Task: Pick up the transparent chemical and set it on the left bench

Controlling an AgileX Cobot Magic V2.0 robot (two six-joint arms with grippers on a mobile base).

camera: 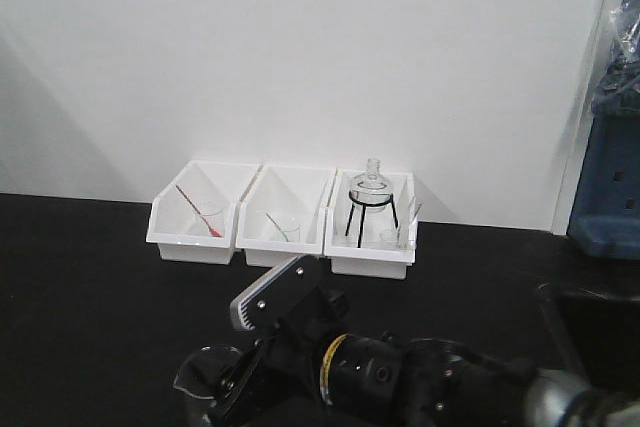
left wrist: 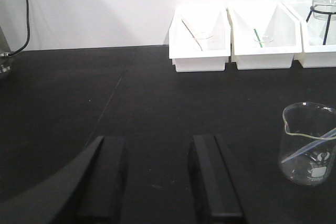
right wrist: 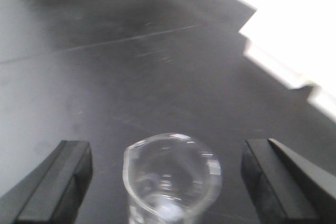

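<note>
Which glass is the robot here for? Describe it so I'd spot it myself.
Find the wide matte black benchtop with the three white plastic bins. In front of them, alone on the bare surface, stands a small clear glass beaker with a pour spout. Unlike the tiny bin beakers, it sits between the right gripper's open fingers.

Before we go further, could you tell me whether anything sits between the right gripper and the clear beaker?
Nothing visible does. The right gripper is open, and the beaker stands upright on the black benchtop between its fingers, gaps showing on both sides.
</note>
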